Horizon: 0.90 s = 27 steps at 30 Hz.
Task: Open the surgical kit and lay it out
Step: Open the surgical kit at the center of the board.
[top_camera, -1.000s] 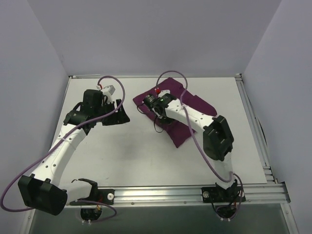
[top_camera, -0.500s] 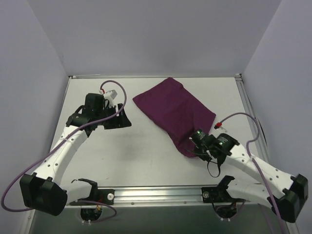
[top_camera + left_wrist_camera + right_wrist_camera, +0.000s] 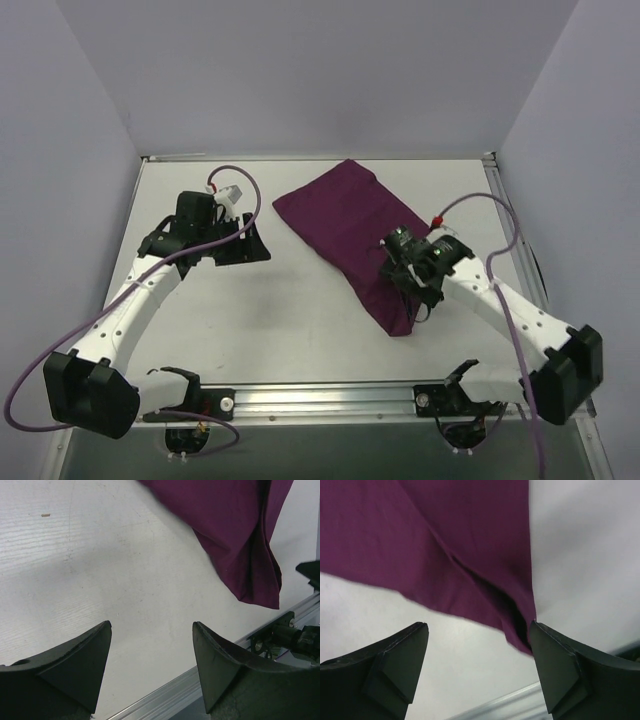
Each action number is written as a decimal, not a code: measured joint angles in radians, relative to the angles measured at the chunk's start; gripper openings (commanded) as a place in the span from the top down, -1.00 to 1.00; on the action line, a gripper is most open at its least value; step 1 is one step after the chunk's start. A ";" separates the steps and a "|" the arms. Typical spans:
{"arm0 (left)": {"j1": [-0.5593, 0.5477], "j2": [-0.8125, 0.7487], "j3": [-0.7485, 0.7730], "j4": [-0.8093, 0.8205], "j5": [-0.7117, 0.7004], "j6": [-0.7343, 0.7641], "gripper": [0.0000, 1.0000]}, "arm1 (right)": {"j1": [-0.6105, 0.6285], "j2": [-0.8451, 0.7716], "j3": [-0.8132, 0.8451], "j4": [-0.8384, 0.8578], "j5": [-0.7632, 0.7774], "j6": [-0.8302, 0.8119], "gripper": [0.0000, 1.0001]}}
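Observation:
The surgical kit shows as a dark purple cloth wrap (image 3: 345, 230) lying diagonally on the white table, from back centre toward the front right. A fold runs along it to its near corner (image 3: 485, 580). My right gripper (image 3: 393, 262) hovers over the cloth's near right part, open, with nothing between its fingers (image 3: 477, 630); the cloth's corner lies close to the right fingertip (image 3: 542, 635). My left gripper (image 3: 254, 244) hangs open over bare table left of the cloth, empty (image 3: 151, 627). In the left wrist view the cloth (image 3: 235, 535) sits ahead to the right.
An aluminium rail (image 3: 330, 395) runs along the table's near edge, with the arm bases on it. Another rail (image 3: 520, 260) borders the right side. Pale walls close in the left, back and right. Purple cables loop off both arms.
The right arm carried the cloth's end from the back toward the front right, then opened its jaws and moved back over the cloth, which now lies stretched out longer. The left arm barely moved.

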 measured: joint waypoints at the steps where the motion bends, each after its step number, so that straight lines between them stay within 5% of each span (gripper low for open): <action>1: 0.000 0.000 0.001 -0.001 0.000 0.000 -0.50 | -0.048 0.068 0.046 0.025 0.005 -0.079 -0.66; 5: 0.000 0.013 0.031 -0.017 -0.002 -0.004 -0.50 | -0.186 0.273 0.209 0.107 0.045 -0.374 -0.62; 11: 0.000 0.047 0.095 -0.019 -0.008 -0.006 -0.50 | -0.331 0.467 0.430 0.221 0.032 -0.673 -0.28; 21: 0.005 0.108 0.116 -0.018 -0.011 -0.006 -0.50 | -0.367 0.699 0.557 0.278 -0.075 -0.824 -0.48; 27: 0.007 0.129 0.119 -0.016 -0.007 -0.008 -0.50 | -0.359 0.702 0.556 0.277 -0.103 -0.834 -0.34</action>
